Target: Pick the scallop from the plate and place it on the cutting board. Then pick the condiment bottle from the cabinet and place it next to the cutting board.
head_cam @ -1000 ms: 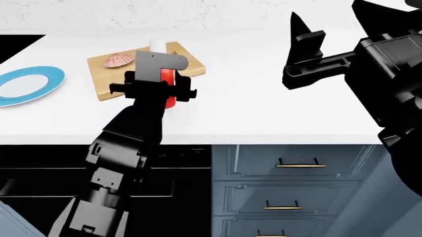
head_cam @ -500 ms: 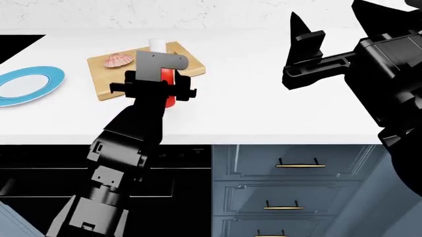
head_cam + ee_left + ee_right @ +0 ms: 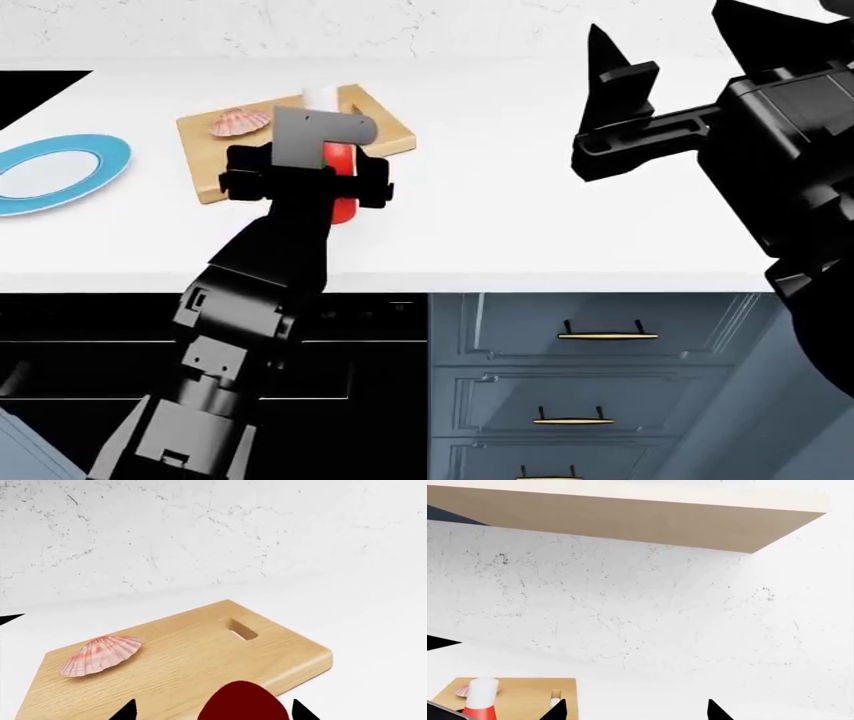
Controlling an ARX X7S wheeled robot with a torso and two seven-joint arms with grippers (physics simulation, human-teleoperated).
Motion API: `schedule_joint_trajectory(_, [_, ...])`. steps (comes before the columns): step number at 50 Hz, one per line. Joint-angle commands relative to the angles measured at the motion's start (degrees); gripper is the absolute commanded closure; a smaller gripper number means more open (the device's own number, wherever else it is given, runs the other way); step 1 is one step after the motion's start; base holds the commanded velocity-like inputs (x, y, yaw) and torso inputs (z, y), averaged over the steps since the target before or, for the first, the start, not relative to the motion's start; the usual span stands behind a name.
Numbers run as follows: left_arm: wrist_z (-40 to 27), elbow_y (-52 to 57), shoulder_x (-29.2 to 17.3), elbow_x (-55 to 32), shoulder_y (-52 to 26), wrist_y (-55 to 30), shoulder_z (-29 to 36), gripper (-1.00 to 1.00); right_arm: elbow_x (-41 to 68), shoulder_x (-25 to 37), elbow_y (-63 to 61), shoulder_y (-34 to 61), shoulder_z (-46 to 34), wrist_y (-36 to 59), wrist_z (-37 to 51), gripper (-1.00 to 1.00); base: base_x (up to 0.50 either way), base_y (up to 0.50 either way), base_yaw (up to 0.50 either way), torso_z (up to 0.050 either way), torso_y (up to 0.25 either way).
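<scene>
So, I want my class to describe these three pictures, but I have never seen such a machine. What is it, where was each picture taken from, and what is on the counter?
It is a simulated robot with two black arms, each ending in a hand. One picture looks down from its head; the other two come from cameras near each hand.

On the white counter lie a blue-rimmed plate and a wooden cutting board. A pink scallop rests on the board; the plate shows nothing on it.

The left hand is around a red condiment bottle with a white cap, at the board's near edge. Its wrist camera shows the bottle's red body between the fingertips, but they are open, so it does not appear gripped.

The right hand is raised over the counter and holds nothing; its camera mostly sees the marbled wall.
</scene>
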Motion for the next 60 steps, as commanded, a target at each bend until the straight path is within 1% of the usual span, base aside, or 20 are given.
schedule_joint_trajectory(1, [-0.37, 0.49, -0.41, -0.76, 0.24, -0.51, 0.87, -1.0, 0.28, 0.12, 0.01, 0.22, -0.07, -0.07, 0.17, -1.0, 0.0, 0.0, 0.0, 0.0, 0.0])
schedule_joint_trajectory(5, [-0.7, 3.35, -0.89, -1.3, 1.17, -1.97, 1.08, -1.0, 0.2, 0.12, 0.07, 0.14, -0.08, -0.2, 0.12, -1.0, 0.0, 0.0, 0.0, 0.0, 0.0])
schedule_joint_trajectory(17, [-1.99, 17.21, -4.01, -4.04, 6.47, -8.6, 0.88, -1.0, 0.16, 0.21, -0.06, -0.04, -0.05, -0.54, 0.16, -1.0, 0.0, 0.0, 0.0, 0.0, 0.0])
schedule_joint_trajectory(29, [-2.84, 22.75, -5.36, -5.63, 8.63, -10.92, 0.3, -1.0, 0.53, 0.25, -0.27, 0.06, -0.14, -0.62, 0.62, -1.0, 0.0, 0.0, 0.0, 0.0, 0.0])
schedule_joint_trajectory(37, [-4.13, 34.11, -8.13, -8.96, 13.64, -16.59, -1.16, -1.0, 0.58, 0.43, -0.52, -0.27, -0.05, -0.88, 0.8, -1.0, 0.0, 0.0, 0.0, 0.0, 0.0])
schedule_joint_trajectory(45, [-5.92, 47.14, -10.78, -14.05, 17.8, -24.45, -4.01, -1.0, 0.24, 0.48, -0.73, -1.01, 0.03, -1.38, 0.78, -1.0, 0.0, 0.0, 0.0, 0.0, 0.0])
schedule_joint_trajectory(52, [-8.12, 58.03, -12.51, -19.55, 20.63, -31.99, -8.23, -1.0, 0.38, 0.6, -1.09, -1.75, 0.22, -1.79, 1.3, -1.0, 0.0, 0.0, 0.0, 0.0, 0.0])
schedule_joint_trajectory(60, [-11.09, 67.93, -12.97, -26.28, 21.1, -40.49, -14.62, -1.0, -0.47, 0.4, -1.84, -2.81, -0.04, -2.2, 1.9, -1.0, 0.0, 0.0, 0.0, 0.0, 0.0])
